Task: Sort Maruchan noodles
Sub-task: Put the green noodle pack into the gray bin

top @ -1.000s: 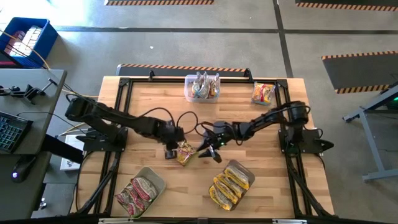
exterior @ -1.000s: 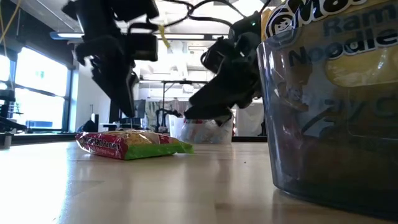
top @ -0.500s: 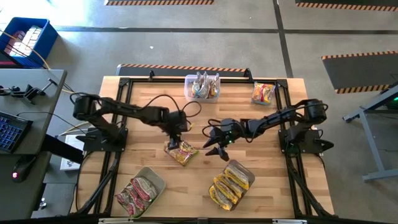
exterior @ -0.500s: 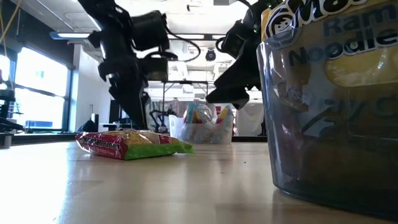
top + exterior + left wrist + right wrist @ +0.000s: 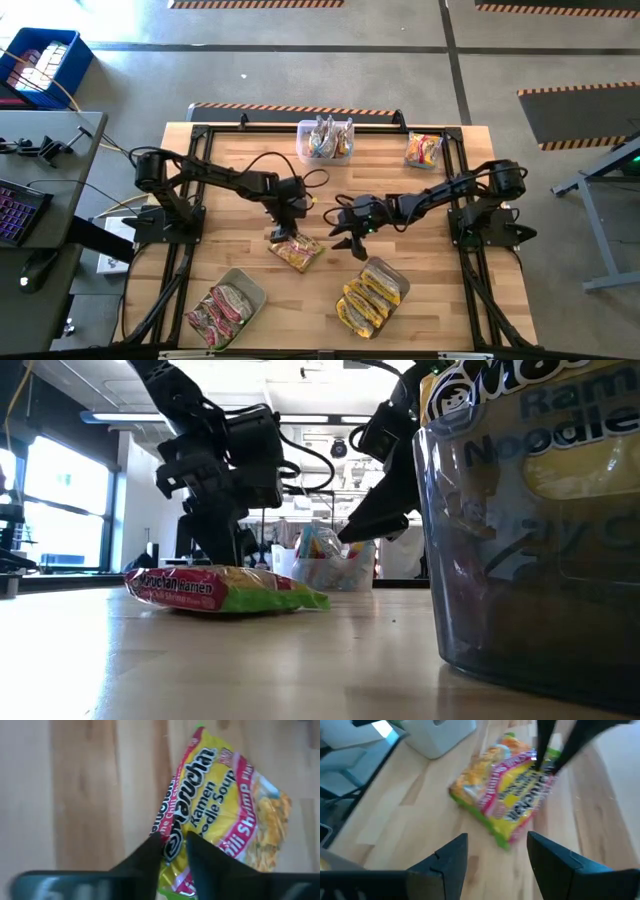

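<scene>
Left tool (image 5: 174, 851) nearly closed, closing on the edge of a chili shrimp Maruchan packet (image 5: 296, 251) lying on the bench (image 5: 240, 180); right tool (image 5: 497, 847) half open, holding nothing, near the packet.

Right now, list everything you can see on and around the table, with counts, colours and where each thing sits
Loose noodle packet: one, yellow and pink, table centre.
Clear tubs: three; far edge holds silvery packets, near left red ones, near right yellow ones.
Packet pile: colourful, far right corner.
Blue crate: one, on the floor, far left.
Side desk: grey, left of table.
Left gripper: closing on the loose packet's edge.
Right gripper: open, beside that packet.
</scene>
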